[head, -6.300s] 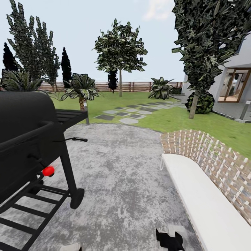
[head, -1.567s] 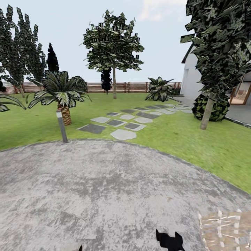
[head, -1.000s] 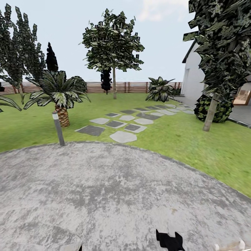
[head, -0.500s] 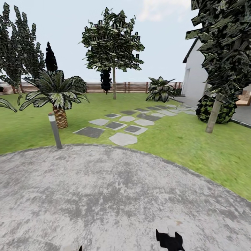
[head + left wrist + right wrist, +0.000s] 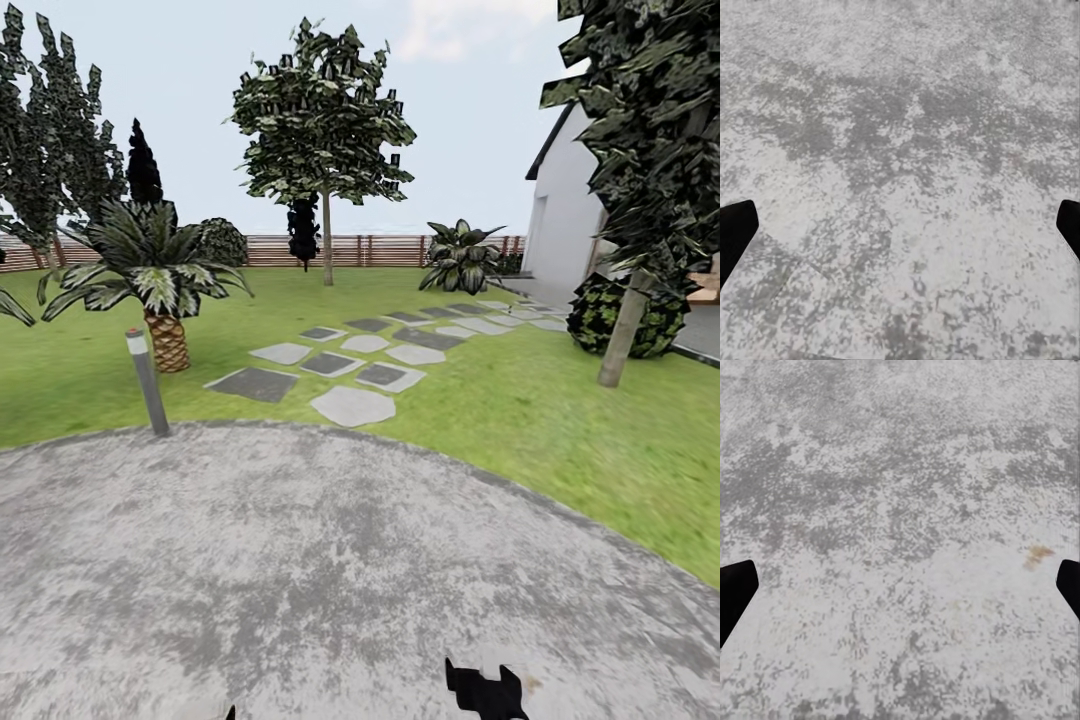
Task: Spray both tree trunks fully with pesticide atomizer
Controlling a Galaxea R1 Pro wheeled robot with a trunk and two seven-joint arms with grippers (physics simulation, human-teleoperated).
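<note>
The pesticide atomizer is out of view, and so is any pesticide, but trees with bare trunks are in view. I stand on a grey mottled paved patio (image 5: 330,560) facing the garden lawn (image 5: 520,400). My left gripper (image 5: 900,232) hangs open over bare paving, its dark fingertips (image 5: 735,232) at the picture's two sides with nothing between them. My right gripper (image 5: 900,592) is also open and empty over the paving. A black part of the right gripper (image 5: 487,692) pokes in at the lower edge of the head view.
A short grey lamp post (image 5: 147,382) stands at the patio's left rim beside a low palm (image 5: 160,280). Stepping stones (image 5: 350,370) cross the lawn toward a wooden fence (image 5: 380,250). Thin-trunked dark-leaved trees stand ahead and at right (image 5: 625,330), by a white house (image 5: 565,220).
The whole view has advanced and swung: the black grill, the white bench and the brick wall have left the picture, and the lamp post has drifted left. Both grippers stay open.
</note>
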